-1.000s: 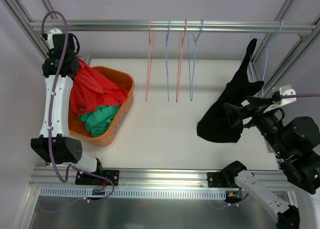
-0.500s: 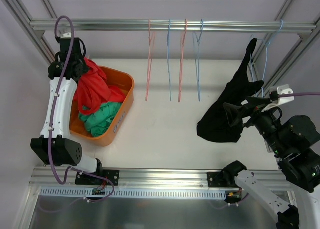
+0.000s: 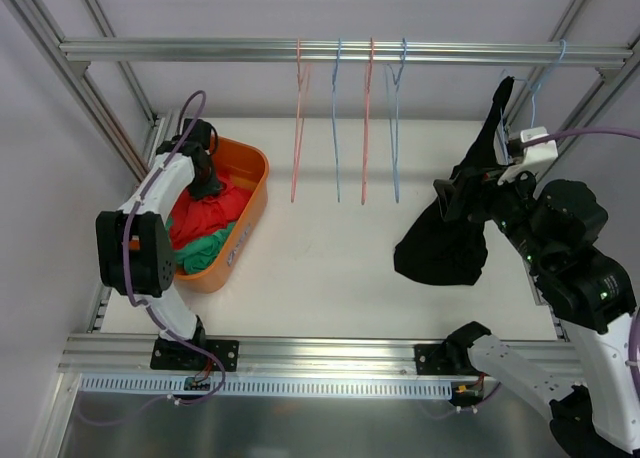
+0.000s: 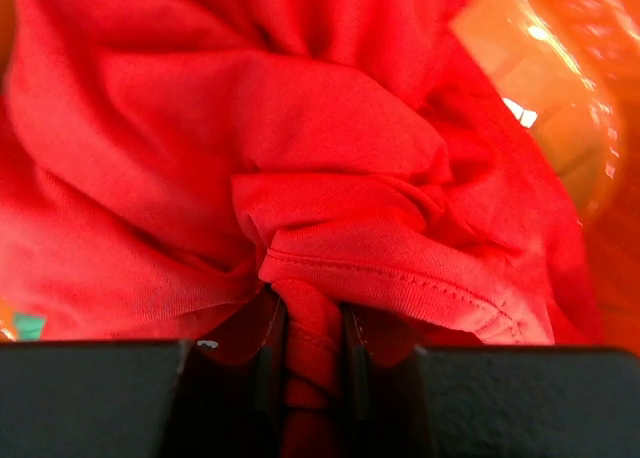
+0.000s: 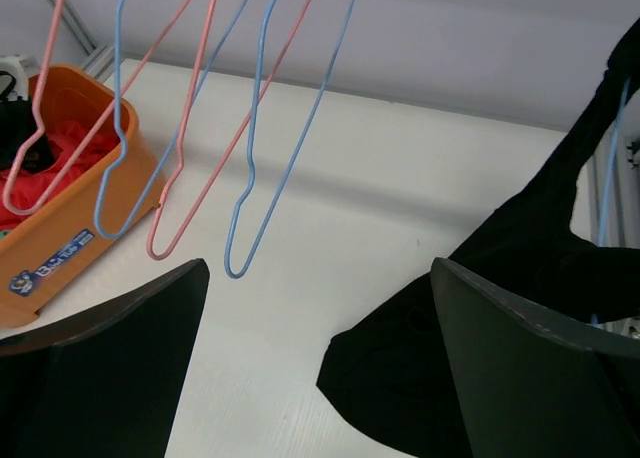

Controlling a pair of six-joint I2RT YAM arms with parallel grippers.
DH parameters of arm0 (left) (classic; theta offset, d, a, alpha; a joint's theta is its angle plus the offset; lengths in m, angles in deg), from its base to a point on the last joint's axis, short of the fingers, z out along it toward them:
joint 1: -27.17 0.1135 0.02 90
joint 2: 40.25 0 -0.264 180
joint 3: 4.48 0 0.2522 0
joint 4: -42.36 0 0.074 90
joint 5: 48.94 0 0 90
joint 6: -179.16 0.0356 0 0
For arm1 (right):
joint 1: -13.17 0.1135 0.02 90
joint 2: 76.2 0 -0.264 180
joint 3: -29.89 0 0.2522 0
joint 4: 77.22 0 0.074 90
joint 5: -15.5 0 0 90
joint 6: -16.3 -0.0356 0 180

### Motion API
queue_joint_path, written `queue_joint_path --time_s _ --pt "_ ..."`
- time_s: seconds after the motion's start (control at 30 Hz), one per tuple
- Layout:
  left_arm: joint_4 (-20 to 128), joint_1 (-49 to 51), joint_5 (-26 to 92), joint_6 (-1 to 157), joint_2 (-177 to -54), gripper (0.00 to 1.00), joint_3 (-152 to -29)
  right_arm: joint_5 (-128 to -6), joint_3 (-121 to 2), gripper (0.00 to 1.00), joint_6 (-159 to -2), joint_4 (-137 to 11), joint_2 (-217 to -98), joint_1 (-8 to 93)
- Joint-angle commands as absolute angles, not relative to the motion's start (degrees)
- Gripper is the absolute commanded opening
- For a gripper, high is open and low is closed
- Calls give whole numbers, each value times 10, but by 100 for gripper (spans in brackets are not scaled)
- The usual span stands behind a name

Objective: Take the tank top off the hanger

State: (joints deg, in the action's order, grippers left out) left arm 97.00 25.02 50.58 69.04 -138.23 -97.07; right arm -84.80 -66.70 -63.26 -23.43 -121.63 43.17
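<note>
Bench: white matte top, evenly lit, soft shadows only. Aluminium extrusion frame around it:
- horizontal rail overhead on the far side
- diagonal strut at far left
- front beam along the near edge

Back wall and left wall plain pale grey. Brushed metal sheet below the front beam.

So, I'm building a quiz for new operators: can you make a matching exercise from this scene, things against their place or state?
Things:
1 red garment
2 black tank top
3 green garment
4 right gripper

Place or state:
a open
b hanging at the rail's right end
c pinched by the left gripper
d lying loose in the orange bin

Pairs: 1-c, 2-b, 3-d, 4-a.
</note>
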Motion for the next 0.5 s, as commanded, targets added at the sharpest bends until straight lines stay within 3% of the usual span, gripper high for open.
queue_joint_path --time_s 0.0,0.13,0.37,0.47 --pt "988 202 520 671 -1343 40 -970 -897 -720 100 -600 -229 -1225 421" --pt "990 193 559 676 -1246 99 -974 -943 -793 100 -574 -145 -1280 381" --pt "1014 173 586 736 -1069 99 -1032 -770 -908 100 -573 -89 -1418 191" --pt "1015 150 556 748 -990 99 -1004 -765 -946 95 -568 -89 -1458 138"
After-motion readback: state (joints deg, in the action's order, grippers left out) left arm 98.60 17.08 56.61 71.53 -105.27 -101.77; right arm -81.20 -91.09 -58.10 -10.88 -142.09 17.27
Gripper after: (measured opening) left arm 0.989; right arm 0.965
